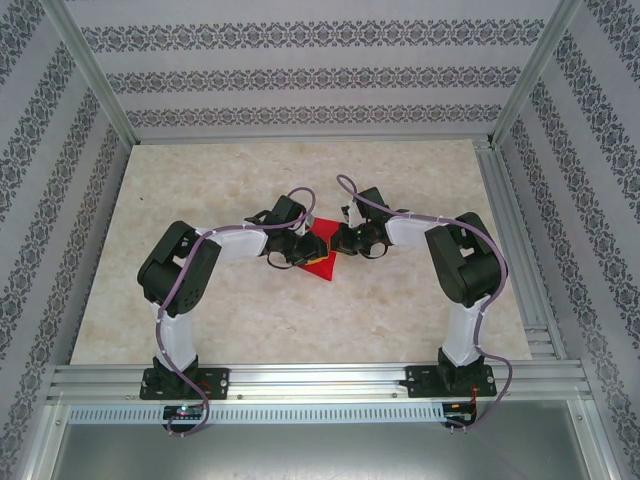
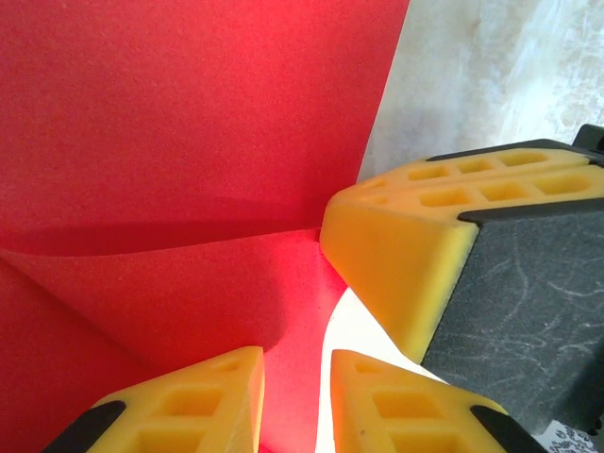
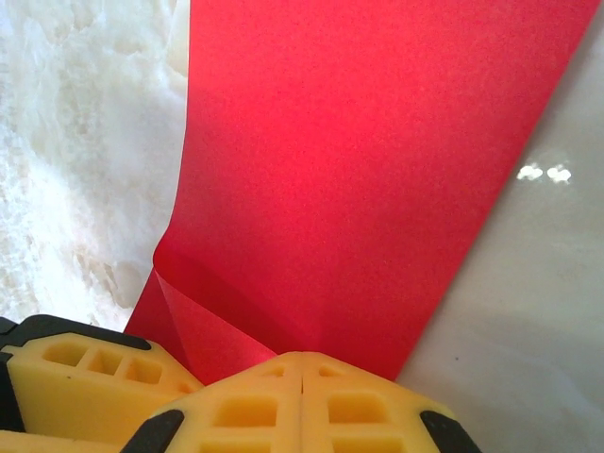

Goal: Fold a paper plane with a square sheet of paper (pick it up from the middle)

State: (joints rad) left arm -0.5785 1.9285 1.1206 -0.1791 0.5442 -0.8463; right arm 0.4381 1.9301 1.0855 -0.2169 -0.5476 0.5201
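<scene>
The square sheet of paper (image 1: 320, 262) lies bright red and partly folded at the table's middle, between both grippers. In the left wrist view the paper (image 2: 189, 123) shows a raised flap with a curved edge. My left gripper (image 2: 297, 377) is open by a narrow gap, and a strip of the paper's edge runs through that gap. From above, the left gripper (image 1: 303, 252) sits at the sheet's left side. My right gripper (image 3: 302, 363) is shut, its tips against the paper (image 3: 359, 170) beside a small turned-over corner. Whether it pinches the sheet I cannot tell. Its yellow fingers (image 2: 406, 255) meet the fold line.
The marble-patterned table (image 1: 200, 310) stretches around the sheet. Aluminium rails (image 1: 320, 380) run along the near edge by the arm bases, and patterned walls (image 1: 300, 80) close in the back and sides.
</scene>
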